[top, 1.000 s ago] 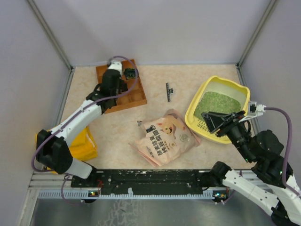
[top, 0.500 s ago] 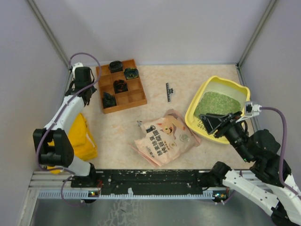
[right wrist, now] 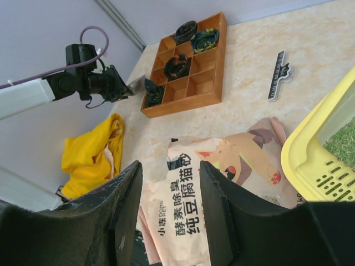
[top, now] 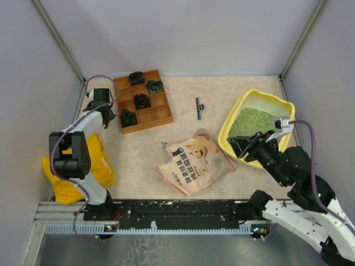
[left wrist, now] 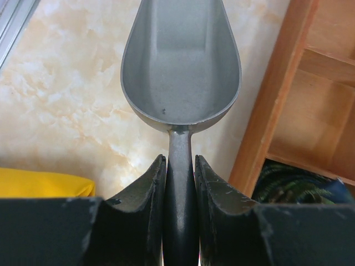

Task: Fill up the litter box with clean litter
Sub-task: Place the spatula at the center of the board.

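The yellow litter box stands at the right, its rim also in the right wrist view, with green clean litter spread over its floor. My right gripper hangs open and empty by the box's near-left rim; between its fingers the pink printed pouch shows below. My left gripper is shut on the handle of a grey scoop, whose bowl is empty. It hovers just left of the wooden tray.
The pink pouch lies flat mid-table, touching the box's near-left corner. A wooden compartment tray with several dark items stands at the back left. A yellow cloth bag lies near left. A black clip lies behind the pouch.
My left arm has swung off the wooden tray to its left side, carrying the scoop. My right gripper has stayed by the litter box's near-left rim.
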Robot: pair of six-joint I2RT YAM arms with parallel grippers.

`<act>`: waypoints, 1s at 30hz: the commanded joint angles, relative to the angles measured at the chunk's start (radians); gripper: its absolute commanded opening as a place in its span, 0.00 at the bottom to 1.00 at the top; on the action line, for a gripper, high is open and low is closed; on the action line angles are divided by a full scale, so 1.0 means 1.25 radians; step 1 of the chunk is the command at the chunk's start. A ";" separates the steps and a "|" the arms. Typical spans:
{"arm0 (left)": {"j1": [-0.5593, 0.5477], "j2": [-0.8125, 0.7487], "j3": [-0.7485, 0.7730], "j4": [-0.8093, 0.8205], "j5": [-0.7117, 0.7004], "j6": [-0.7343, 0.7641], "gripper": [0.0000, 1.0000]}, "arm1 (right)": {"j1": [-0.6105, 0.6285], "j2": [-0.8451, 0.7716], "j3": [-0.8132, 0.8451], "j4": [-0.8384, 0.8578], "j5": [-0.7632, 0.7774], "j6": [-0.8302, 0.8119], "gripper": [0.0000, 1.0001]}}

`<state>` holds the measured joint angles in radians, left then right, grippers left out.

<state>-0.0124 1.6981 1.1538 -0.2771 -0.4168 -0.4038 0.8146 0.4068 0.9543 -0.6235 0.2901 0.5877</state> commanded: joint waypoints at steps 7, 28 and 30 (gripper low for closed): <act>0.023 0.071 0.040 0.040 0.051 0.017 0.14 | -0.004 0.042 -0.012 0.029 -0.010 -0.001 0.47; 0.017 -0.029 0.169 -0.326 0.260 0.054 0.74 | -0.005 0.106 -0.086 -0.003 -0.070 0.007 0.47; 0.009 -0.105 0.111 -0.275 0.332 0.088 0.76 | -0.004 0.131 -0.085 0.010 -0.076 0.013 0.46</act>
<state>0.0113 1.7119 1.3468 -0.5766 -0.2176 -0.3973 0.8146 0.5179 0.8448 -0.6746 0.2184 0.5884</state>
